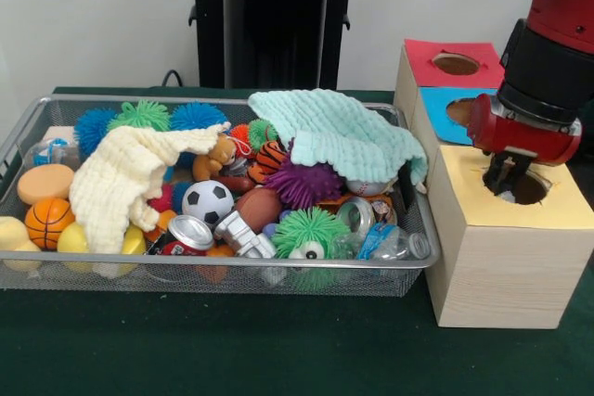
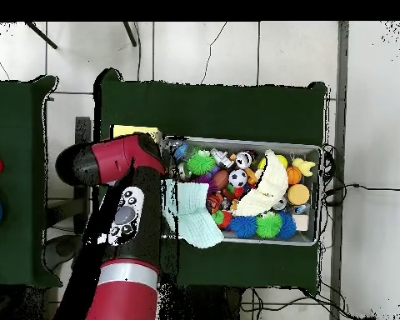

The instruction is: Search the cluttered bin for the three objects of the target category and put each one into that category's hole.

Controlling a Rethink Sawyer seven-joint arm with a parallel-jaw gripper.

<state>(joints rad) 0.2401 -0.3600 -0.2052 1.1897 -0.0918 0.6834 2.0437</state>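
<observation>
My gripper (image 1: 508, 176) hangs over the yellow-topped wooden box (image 1: 483, 257) at the right, its tip dipping into the round yellow hole (image 1: 531, 188). Something whitish shows at its fingertips, and whether it is open or shut is unclear. The wire mesh bin (image 1: 213, 266) to the left is crammed with a soccer ball (image 1: 207, 201), a basketball (image 1: 48, 222), a brown football (image 1: 260, 208), a red can (image 1: 186, 234) and several spiky balls. In the overhead view my arm (image 2: 124, 217) covers the gripper; the bin (image 2: 320, 196) lies to its right.
A red hole top (image 1: 455, 62) and a blue hole top (image 1: 459, 110) sit behind the yellow one. A mint cloth (image 1: 334, 132) drapes over the bin's right end and a cream cloth (image 1: 125, 178) covers its left part. Green felt table (image 1: 232, 350) lies in front.
</observation>
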